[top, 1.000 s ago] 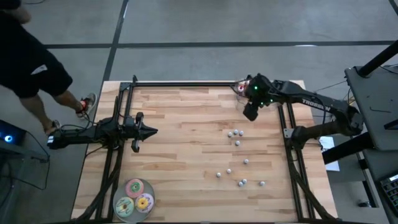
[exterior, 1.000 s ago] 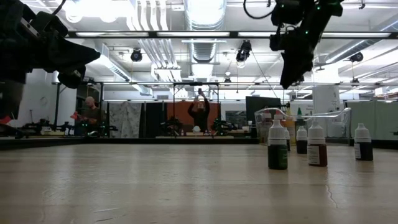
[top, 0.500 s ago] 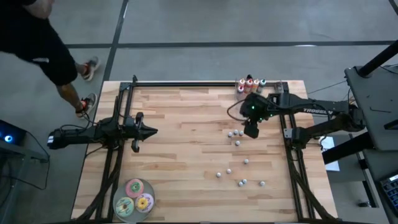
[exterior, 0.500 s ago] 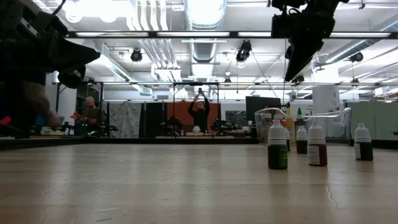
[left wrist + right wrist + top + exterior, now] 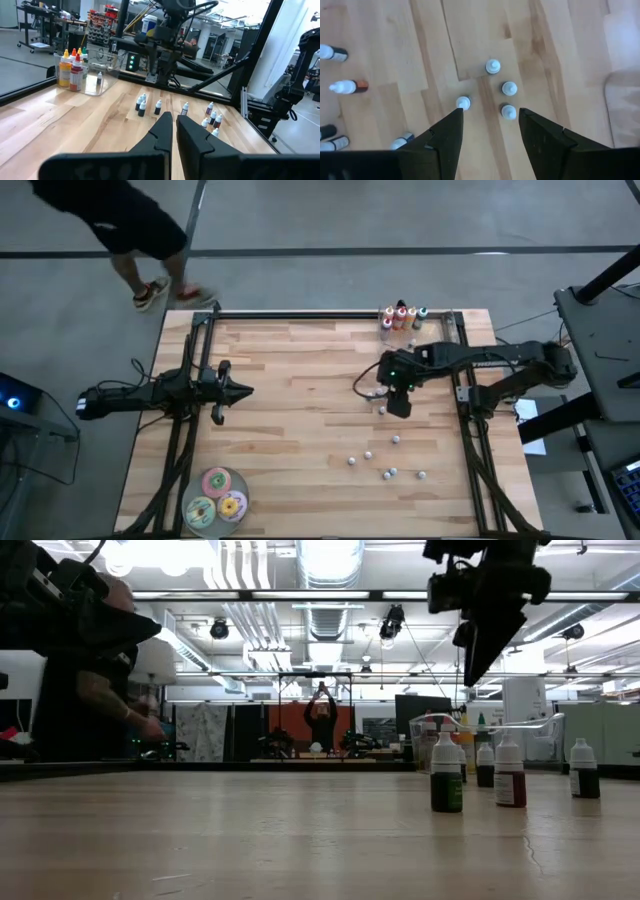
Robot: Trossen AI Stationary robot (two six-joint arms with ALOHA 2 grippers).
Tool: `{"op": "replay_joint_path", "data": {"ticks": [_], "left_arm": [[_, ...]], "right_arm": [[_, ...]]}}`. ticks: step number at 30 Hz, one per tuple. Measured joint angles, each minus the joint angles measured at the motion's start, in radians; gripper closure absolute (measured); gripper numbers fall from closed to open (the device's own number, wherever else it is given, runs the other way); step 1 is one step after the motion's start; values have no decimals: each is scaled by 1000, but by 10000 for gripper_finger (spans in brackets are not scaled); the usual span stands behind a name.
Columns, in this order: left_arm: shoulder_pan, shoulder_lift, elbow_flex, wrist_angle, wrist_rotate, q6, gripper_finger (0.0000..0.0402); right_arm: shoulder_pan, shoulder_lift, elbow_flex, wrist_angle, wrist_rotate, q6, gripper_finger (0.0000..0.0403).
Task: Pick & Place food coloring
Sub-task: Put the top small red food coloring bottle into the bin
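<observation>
On the wooden counter [image 5: 300, 430], with our right claw [image 5: 487, 125] open and empty above a cluster of four food coloring bottles [image 5: 493, 66], we should centre on one cap (neighbours stand close) before descending, while the left claw [image 5: 245, 391] waits, fingers together.

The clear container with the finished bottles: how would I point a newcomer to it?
Start from the wooden table in the high view and go to its far edge, near the right arm's side. The clear container sits there, holding upright bottles with red, orange and green tips. Unlike the loose bottles scattered on bare wood nearer the right pincer, these are larger and grouped together.
</observation>
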Motion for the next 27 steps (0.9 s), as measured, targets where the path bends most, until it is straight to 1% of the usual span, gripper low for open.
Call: {"op": "replay_joint_path", "data": {"ticks": [4,9,20,27], "left_arm": [[0,0,0,0,0,0,402],[0,0,0,0,0,0,402],[0,0,0,0,0,0,402],[0,0,0,0,0,0,402]], "right_arm": [[-7,57,24,0,0,-20,218],[-15,94,13,-1,1,-31,218],[-69,102,-53,2,2,-95,218],[-102,105,-113,69,1,-146,218]]}}
